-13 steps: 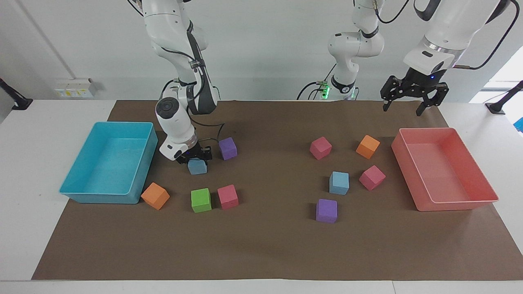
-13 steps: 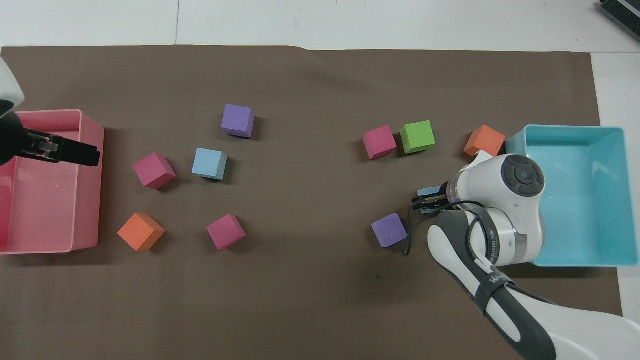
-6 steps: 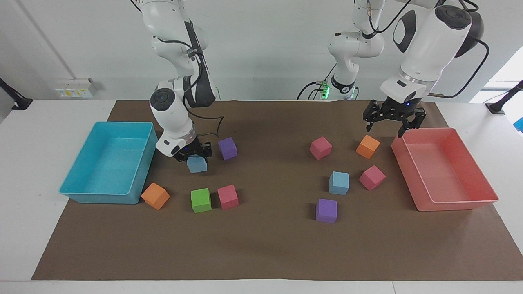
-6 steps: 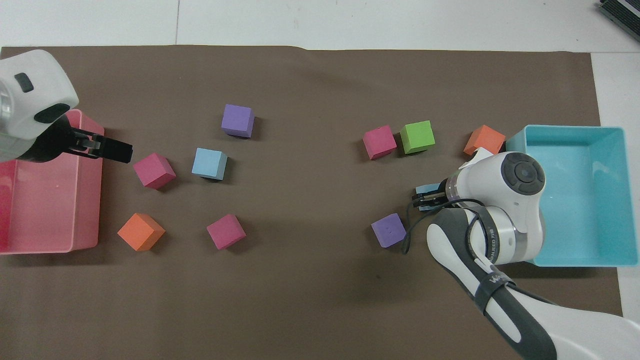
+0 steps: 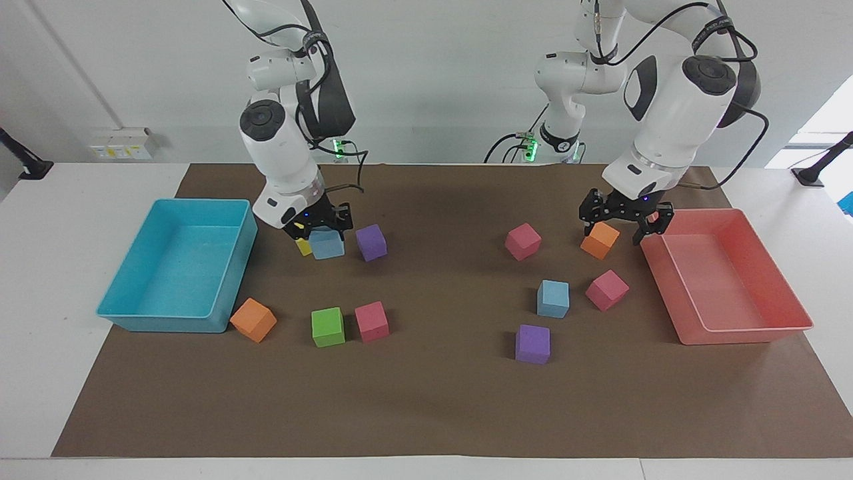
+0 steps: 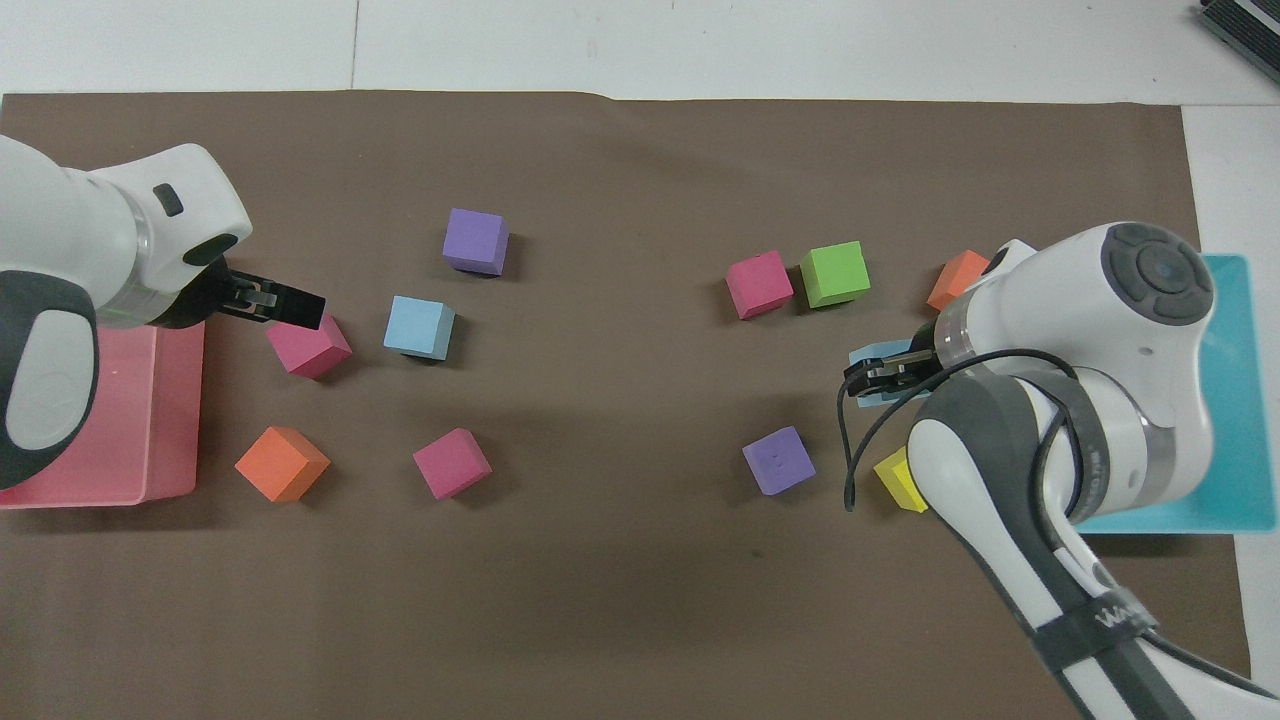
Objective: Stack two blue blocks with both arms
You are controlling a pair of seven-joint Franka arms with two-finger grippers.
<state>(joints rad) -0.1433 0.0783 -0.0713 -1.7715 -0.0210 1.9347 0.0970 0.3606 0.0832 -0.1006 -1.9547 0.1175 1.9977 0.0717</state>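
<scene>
My right gripper (image 5: 322, 227) hangs raised, fingers clamped; my left gripper (image 5: 625, 220) hovers higher, jaws spread wide, wrist pointing down.

Turquoise bin (image 6: 1225, 400) — half covered by right arm (image 6: 1080, 400) overhead.

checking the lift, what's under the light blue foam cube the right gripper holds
Right gripper holds the light blue foam cube up; beside it shows a small yellow foam cube, mostly hidden by the arm.

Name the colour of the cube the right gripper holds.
Light blue, clearest in the facing view.
</scene>
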